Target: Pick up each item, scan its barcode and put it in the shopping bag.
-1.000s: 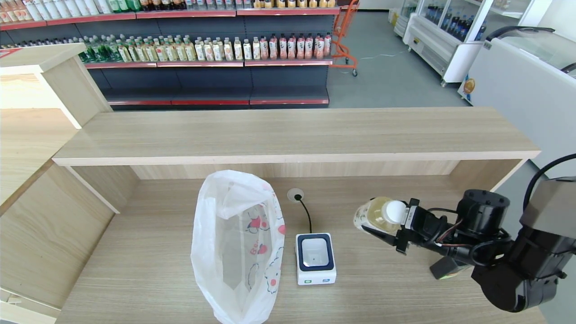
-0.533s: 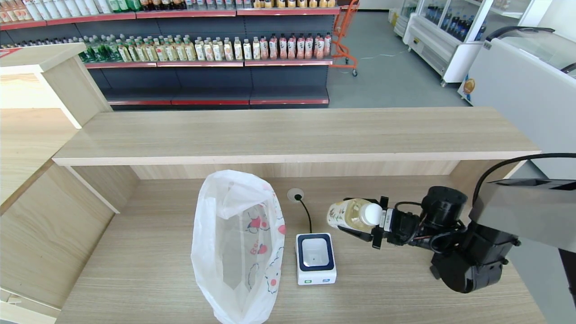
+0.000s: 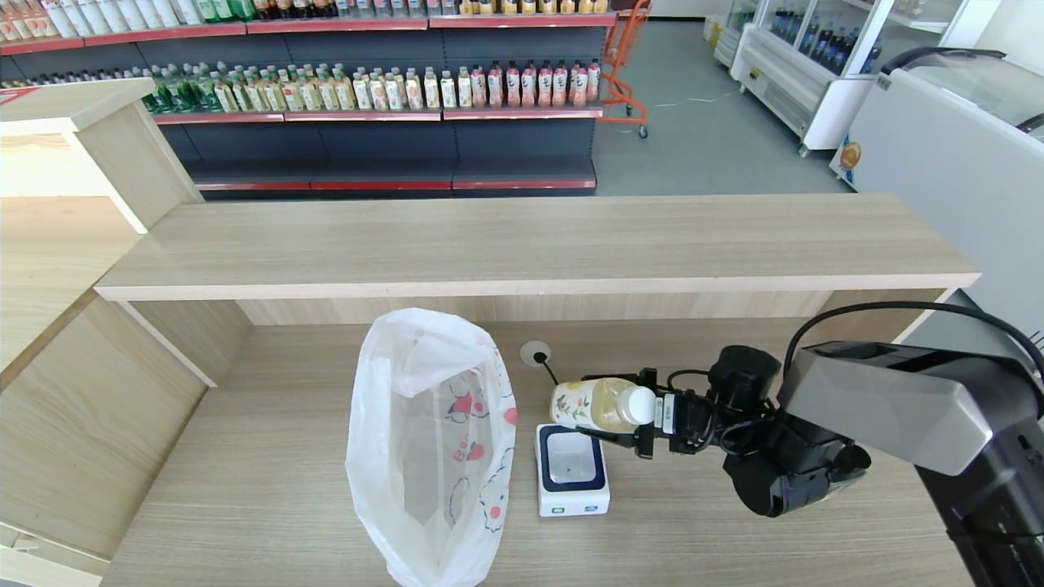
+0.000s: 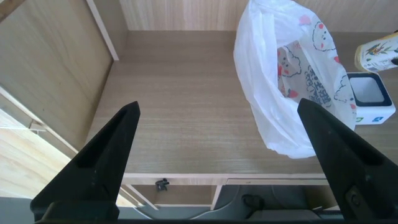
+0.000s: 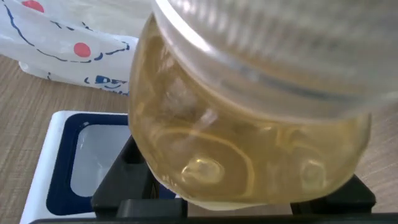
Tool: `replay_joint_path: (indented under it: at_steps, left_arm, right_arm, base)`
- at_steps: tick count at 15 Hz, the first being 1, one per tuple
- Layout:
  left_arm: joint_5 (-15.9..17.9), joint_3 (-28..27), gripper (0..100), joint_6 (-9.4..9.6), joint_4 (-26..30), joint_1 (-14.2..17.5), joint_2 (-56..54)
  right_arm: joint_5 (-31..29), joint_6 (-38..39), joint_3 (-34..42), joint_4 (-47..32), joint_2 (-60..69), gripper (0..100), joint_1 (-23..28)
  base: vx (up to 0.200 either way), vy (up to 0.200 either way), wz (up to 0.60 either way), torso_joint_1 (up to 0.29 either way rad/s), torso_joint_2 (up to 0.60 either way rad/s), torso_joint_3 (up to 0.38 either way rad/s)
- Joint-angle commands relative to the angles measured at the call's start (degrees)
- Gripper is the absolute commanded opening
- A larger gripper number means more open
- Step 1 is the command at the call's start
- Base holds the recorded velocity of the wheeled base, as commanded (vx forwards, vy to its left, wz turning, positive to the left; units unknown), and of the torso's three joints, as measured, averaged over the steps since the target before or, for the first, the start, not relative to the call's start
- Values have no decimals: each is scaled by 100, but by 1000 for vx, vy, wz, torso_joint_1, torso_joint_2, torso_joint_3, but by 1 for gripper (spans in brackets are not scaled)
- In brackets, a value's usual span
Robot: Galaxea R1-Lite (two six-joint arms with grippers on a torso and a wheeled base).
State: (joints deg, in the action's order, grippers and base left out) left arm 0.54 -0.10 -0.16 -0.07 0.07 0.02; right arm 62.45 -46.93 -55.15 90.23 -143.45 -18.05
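Observation:
A clear bottle (image 3: 589, 403) of yellow drink, with a white cap and a flowered label, lies sideways in my right gripper (image 3: 621, 409), which is shut on it near the cap end. It hangs just over the far edge of the white and blue barcode scanner (image 3: 572, 467). From the right wrist the bottle (image 5: 249, 124) looms close, with the scanner (image 5: 74, 165) below it. The white printed shopping bag (image 3: 432, 440) stands open to the left of the scanner. My left gripper (image 4: 217, 155) is open, high above the desk's left part, with the bag (image 4: 292, 81) beyond it.
A raised counter ledge (image 3: 530, 244) runs along the back of the desk. The scanner's black cable goes into a grommet hole (image 3: 536, 353). A wooden side wall (image 3: 98, 408) closes the left. Bare desk lies left of the bag and in front of the scanner.
My right arm has carried the bottle leftwards from the desk's right side to just above the scanner. Bag and scanner have not moved.

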Motion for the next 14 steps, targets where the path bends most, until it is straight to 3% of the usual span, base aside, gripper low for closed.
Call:
replay_joint_path:
  at_steps: [1,7,14]
  left_arm:
    - [-1,1,100,-2,-1,1,-2]
    - [-1,1,100,-2,-1,1,-2]
    - [-1,1,100,-2,-1,1,-2]
  right_arm:
    - [162,0,-171,-23,-201,0,-93]
    - [215,-9,-796,-23,-588,0,-102]
    - [206,97,-743,-23,-474,0,-84]
  base:
    - [0,0,0,0,0,0]
    - [0,0,0,0,0,0]
    - [0,0,0,0,0,0]
